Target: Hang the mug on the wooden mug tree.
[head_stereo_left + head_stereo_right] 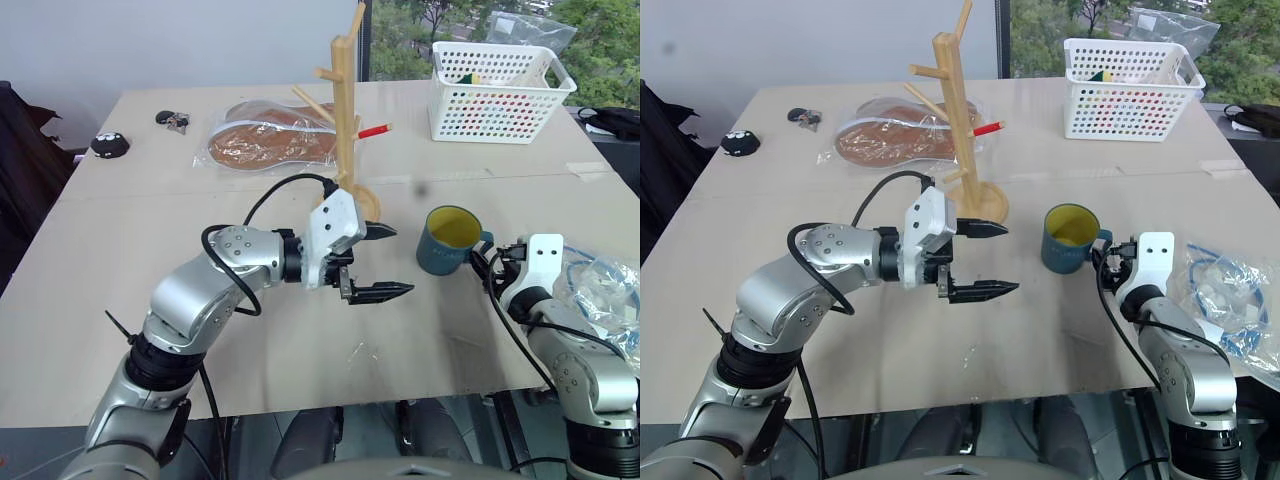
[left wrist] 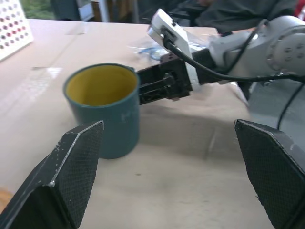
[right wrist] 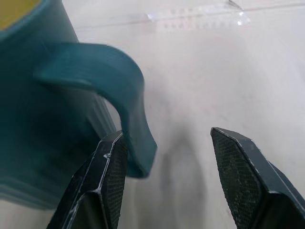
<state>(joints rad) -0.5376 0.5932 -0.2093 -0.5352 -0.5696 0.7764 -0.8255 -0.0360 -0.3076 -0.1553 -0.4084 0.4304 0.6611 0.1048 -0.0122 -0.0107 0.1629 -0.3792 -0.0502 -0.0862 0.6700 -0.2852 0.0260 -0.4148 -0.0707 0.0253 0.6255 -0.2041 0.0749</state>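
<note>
The teal mug (image 1: 448,240) with its yellow inside stands upright on the table, its handle (image 3: 125,90) turned toward my right gripper (image 3: 167,134). That gripper is open and low at the handle; the handle's lower end sits just inside one fingertip (image 3: 112,157), with a wide gap to the other finger. My left gripper (image 1: 403,261) hovers open a short way left of the mug, pointing at it, with nothing between its fingers. The wooden mug tree (image 1: 345,110) stands behind the left gripper, its pegs bare.
A white perforated basket (image 1: 500,92) stands at the back right. A clear bag with a brown item (image 1: 265,135) lies by the tree. Keys (image 1: 172,121) and a black object (image 1: 109,145) are far left. A plastic bag (image 1: 610,290) lies beside my right arm.
</note>
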